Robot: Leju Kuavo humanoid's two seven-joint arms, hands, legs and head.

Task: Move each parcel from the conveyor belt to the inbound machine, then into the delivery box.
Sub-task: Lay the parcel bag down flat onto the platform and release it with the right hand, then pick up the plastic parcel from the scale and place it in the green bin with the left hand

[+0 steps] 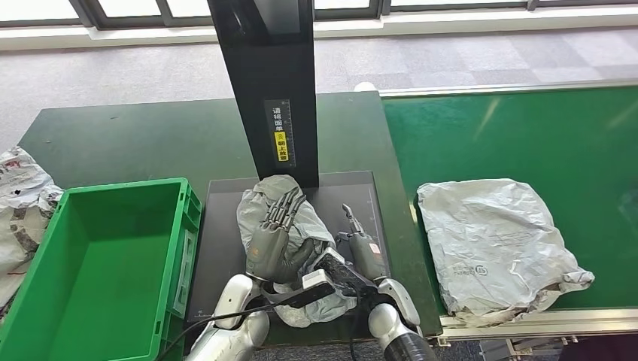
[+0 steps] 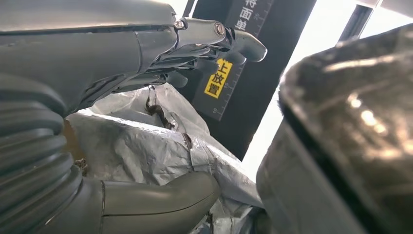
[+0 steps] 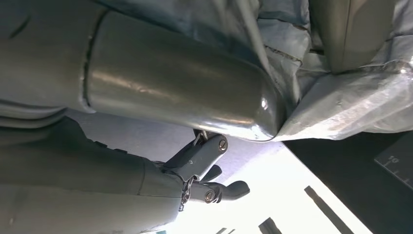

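Observation:
A crumpled grey parcel [image 1: 290, 222] lies on the black plate [image 1: 222, 226] of the inbound machine, at the foot of its dark post [image 1: 267, 83]. My left hand [image 1: 275, 239] rests over the parcel with its fingers stretched out; in the left wrist view the parcel [image 2: 146, 141] lies between the straight fingers [image 2: 214, 36] and the thumb [image 2: 160, 204]. My right hand [image 1: 361, 244] stands at the parcel's right side, fingers apart; its thumb [image 3: 185, 92] touches the parcel's edge [image 3: 341, 107]. A second grey parcel [image 1: 493, 241] lies on the green conveyor belt [image 1: 511, 128].
An empty green delivery box [image 1: 105, 263] stands left of the machine plate. More grey parcels [image 1: 19, 203] lie at the far left edge. The post carries a yellow label [image 1: 281, 143]. The conveyor's metal rail [image 1: 527, 323] runs along the front right.

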